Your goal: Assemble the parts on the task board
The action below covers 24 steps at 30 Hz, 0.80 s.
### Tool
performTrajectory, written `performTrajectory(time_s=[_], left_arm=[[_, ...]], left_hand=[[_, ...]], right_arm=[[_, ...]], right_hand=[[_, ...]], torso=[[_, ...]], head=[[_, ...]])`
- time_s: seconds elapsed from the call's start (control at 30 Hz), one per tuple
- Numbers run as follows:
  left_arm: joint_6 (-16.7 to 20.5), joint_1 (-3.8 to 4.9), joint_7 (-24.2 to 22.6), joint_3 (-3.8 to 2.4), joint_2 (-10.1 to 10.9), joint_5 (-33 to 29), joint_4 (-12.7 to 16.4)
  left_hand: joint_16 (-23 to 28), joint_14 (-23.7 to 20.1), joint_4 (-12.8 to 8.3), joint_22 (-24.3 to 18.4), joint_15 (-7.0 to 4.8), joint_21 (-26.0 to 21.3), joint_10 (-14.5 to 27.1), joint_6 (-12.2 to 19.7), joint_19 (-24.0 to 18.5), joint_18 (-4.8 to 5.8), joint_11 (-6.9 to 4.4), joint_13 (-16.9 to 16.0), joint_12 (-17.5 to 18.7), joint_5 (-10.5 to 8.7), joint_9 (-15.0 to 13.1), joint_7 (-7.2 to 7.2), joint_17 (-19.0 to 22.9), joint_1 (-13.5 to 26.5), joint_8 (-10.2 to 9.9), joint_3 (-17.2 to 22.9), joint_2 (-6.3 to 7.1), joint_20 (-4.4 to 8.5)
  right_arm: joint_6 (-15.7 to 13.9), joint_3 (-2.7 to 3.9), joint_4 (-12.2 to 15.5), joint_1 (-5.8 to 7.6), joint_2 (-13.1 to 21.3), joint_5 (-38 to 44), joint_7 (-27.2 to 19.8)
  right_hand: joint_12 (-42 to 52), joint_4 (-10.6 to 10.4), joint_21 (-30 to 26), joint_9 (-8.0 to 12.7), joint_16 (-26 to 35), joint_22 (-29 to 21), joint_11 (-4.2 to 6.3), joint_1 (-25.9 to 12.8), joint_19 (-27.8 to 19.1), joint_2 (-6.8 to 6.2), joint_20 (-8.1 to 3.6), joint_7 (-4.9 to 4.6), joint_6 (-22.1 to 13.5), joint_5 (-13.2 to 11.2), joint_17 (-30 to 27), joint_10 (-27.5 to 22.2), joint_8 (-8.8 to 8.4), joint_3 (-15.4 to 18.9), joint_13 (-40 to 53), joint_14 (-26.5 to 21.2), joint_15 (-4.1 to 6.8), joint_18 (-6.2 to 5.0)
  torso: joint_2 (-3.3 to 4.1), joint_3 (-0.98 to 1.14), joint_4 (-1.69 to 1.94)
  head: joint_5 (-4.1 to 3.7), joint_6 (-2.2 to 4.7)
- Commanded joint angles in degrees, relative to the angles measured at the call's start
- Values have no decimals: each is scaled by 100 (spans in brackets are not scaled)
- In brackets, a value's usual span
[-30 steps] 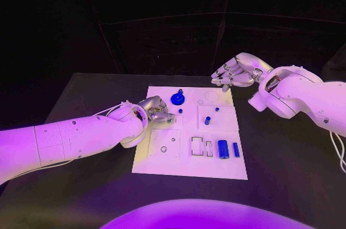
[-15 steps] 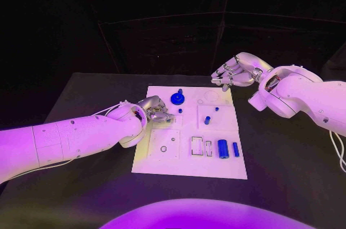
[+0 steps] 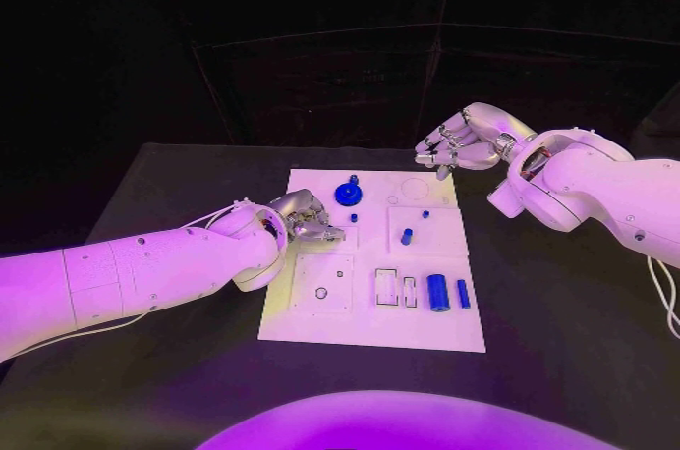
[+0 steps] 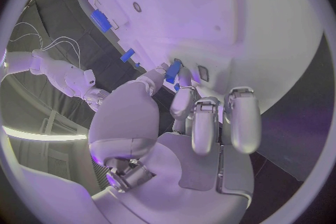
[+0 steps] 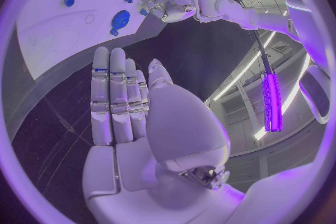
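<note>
Currently a small blue part (image 4: pixel 173 71) is pinched by the left hand (image 3: pixel 311 217) over the white board (image 3: pixel 319 312); beyond the board's far edge the right hand (image 3: pixel 456 147) is held empty, fingers straight.

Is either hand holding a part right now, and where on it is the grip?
The left hand pinches a small blue part between thumb and fingertip, by its lower end. The right hand holds nothing, fingers straight, beside the task board.
</note>
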<state>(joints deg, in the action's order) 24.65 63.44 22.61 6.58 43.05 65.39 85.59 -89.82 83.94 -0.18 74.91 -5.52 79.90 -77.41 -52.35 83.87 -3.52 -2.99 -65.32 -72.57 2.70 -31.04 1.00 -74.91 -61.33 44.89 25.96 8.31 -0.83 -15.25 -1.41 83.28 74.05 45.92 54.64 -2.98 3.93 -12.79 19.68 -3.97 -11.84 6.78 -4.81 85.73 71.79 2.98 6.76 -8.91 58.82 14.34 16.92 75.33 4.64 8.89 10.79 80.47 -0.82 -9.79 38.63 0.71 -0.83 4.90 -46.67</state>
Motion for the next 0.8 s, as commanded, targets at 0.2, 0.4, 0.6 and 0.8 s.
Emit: performTrajectory(time_s=[0.2,0.4,0.6,0.8], left_arm=[[-18,-20,61,17,7,-110,-2],[-1,-20,51,17,14,-163,8],[4,-20,46,17,19,-194,15],[8,-19,41,16,24,-241,17]], left_hand=[[-18,606,129,112,-29,29,-33,-29,91,40,23,-16,-34,6,11,4,-1509,127,40,-248,-49,32],[-18,606,203,113,-30,26,-40,-30,91,39,24,-31,-46,10,15,1,-1509,160,43,-337,-97,33],[-18,606,274,116,-30,25,-40,-27,93,39,23,-33,-50,13,21,1,-1509,202,43,-403,-132,33],[-18,606,397,118,-29,22,-44,-24,93,39,24,-42,-59,16,30,2,-1509,295,40,-464,-182,31]], right_arm=[[20,3,-8,10,-2,-16,-56],[21,3,-13,10,-3,-16,-57],[21,3,-18,10,-6,-16,-57],[20,3,-20,10,-7,-16,-58]], right_hand=[[-19,-26,-23,2,28,-7,-2,-4,10,-53,31,-46,5,37,-6,-32,-31,-6,-11,-26,-29,-69],[-19,-26,-23,2,28,-7,-2,-4,10,-53,31,-46,5,37,-6,-32,-31,-6,-11,-26,-29,-69],[-19,-26,-23,2,28,-7,-2,-4,10,-53,31,-46,5,37,-6,-32,-31,-6,-11,-26,-29,-69],[-19,-26,-23,2,28,-7,-2,-4,10,-53,31,-46,5,37,-6,-32,-31,-6,-11,-26,-29,-69]], torso=[[1,-1,1],[1,-1,-1],[0,-1,1],[2,0,-2]], head=[[5,3],[5,5],[11,7],[6,12]])
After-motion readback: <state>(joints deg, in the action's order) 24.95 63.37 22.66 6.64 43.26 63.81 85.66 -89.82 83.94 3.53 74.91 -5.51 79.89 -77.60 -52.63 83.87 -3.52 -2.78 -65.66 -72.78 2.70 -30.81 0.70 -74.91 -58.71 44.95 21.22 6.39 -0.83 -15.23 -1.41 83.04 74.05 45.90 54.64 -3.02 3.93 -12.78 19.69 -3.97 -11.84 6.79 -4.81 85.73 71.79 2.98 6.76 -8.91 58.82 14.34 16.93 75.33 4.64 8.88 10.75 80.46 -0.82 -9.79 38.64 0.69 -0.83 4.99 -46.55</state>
